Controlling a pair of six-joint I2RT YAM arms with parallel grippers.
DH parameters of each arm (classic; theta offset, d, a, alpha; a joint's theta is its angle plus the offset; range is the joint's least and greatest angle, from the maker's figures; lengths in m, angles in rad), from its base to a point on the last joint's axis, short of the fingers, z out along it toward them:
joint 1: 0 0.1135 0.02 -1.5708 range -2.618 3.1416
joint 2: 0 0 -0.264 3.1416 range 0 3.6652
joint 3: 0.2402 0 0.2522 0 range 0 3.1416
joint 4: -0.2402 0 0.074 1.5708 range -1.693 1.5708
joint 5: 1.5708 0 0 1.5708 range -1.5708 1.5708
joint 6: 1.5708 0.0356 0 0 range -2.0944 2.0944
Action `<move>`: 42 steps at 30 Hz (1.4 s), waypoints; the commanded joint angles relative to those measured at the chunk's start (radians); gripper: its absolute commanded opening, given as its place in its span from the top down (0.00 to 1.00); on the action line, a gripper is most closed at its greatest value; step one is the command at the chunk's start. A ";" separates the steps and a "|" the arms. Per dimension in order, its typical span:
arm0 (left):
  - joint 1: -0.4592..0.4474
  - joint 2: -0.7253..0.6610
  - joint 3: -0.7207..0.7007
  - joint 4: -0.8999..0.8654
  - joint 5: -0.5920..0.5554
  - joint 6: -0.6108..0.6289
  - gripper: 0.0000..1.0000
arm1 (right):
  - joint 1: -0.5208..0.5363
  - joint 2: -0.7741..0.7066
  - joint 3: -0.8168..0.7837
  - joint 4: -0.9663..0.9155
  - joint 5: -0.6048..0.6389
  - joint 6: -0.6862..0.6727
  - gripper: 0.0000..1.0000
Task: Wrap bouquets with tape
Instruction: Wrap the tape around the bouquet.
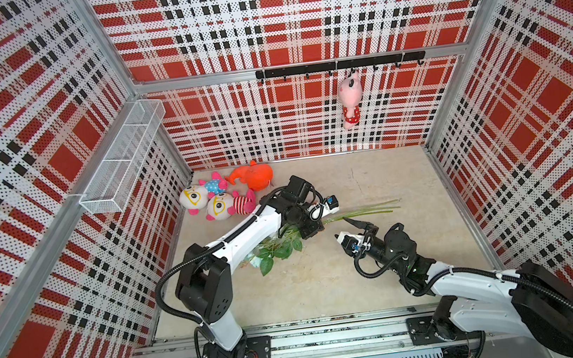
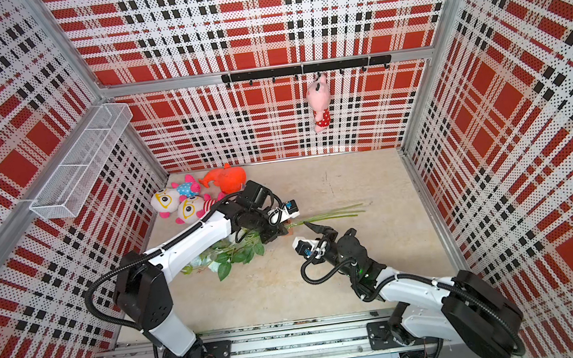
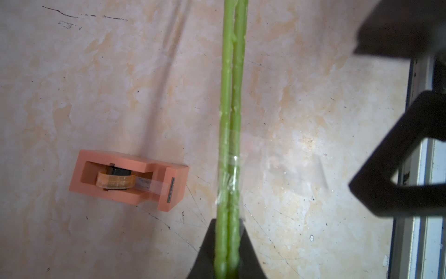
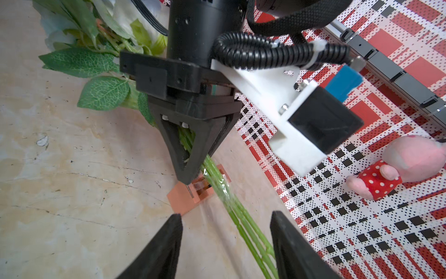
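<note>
**LEFT CLAW CLAMPED ON BOUQUET STEMS; RIGHT CLAW APART AT THE STEMS**

**Hidden or unclear items**
- In both top views the left arm [image 1: 246, 228] covers most of the bouquet [image 1: 278, 250]. Only green leaves and a little pale petal show below it.
- The tape dispenser [image 3: 125, 178] cannot be made out with confidence in the top views. The wrist views show it standing on the table [image 1: 379, 268] just beside the stems [image 3: 231, 96], below the tips of the left gripper [image 4: 187, 178].
- In the left wrist view the right gripper [image 3: 398, 157] appears as a dark, blurred shape cut off by the frame edge.
- A band of clear tape [image 3: 231, 174] sits crinkled around the stems near the left gripper. Where it ends is hard to see.

**Arm pose**
- The left arm reaches from the near left toward the centre, with its wrist turned to the right. Its jaws are closed tight on the stems and hold them off the table.
- The right arm [image 1: 472, 280] reaches from the near right toward the centre, pointing left and far. The right gripper [image 4: 225, 215] has its jaws apart, and the stems are beyond its fingertips. Contact with either finger cannot be told.

**Bouquet position**
- The flower end lies to the left and nearer. The free stem ends [image 1: 373, 208] point right.
- Plush toys [image 1: 214, 199] lie in the far left corner, well apart.
</note>
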State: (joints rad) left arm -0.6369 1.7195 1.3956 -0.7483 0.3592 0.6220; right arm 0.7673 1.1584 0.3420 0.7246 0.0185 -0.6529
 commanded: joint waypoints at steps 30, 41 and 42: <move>-0.034 -0.037 0.015 -0.137 0.046 0.142 1.00 | -0.420 0.190 0.449 -0.499 -0.425 0.159 0.46; 0.024 -0.027 0.055 -0.117 0.136 0.128 1.00 | -0.518 -0.359 0.152 -0.393 -0.620 0.496 0.44; 0.027 -0.022 0.066 -0.122 0.142 0.128 1.00 | -0.477 -0.389 0.092 -0.335 -0.656 0.461 0.46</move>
State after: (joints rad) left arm -0.6319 1.7123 1.4040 -0.8474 0.4194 0.7055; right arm 0.2306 0.8349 0.5671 0.2485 -0.4526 -0.2367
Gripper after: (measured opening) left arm 0.125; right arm 0.553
